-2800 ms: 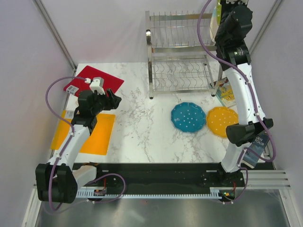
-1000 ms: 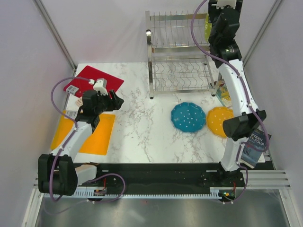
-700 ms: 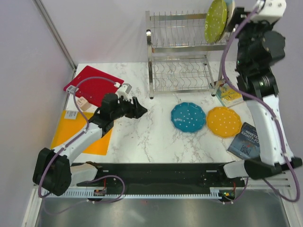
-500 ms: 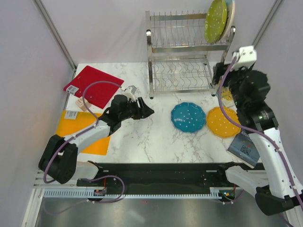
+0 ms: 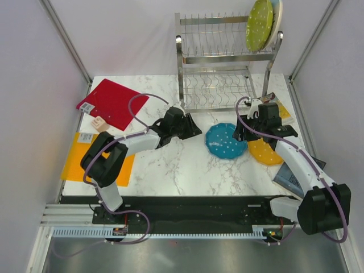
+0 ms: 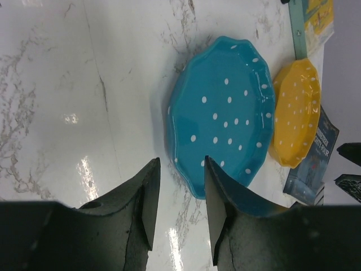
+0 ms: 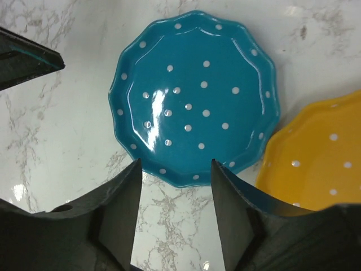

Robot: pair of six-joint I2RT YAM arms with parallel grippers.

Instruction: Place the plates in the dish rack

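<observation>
Both arms have swung in on the blue plate (image 5: 226,140). The right gripper (image 5: 244,128) has dropped from the rack's (image 5: 222,57) top tier to the plate's 2 o'clock, and the left gripper (image 5: 193,129) has come over from near the red board (image 5: 111,102) to its 9 o'clock. Both sets of jaws stand apart and hold nothing; in the wrist views the right pair gapes wider than the left.

2 of 4 plates look done: the green plate (image 5: 259,24) and the cream plate (image 5: 277,23) stand on edge at the top tier's 3 o'clock end. 2 are left — the blue plate, flat on the table at the rack's 6 o'clock, and the orange plate (image 5: 266,149) at its 4 o'clock, rims seemingly touching. The blue one looks to be next.
</observation>
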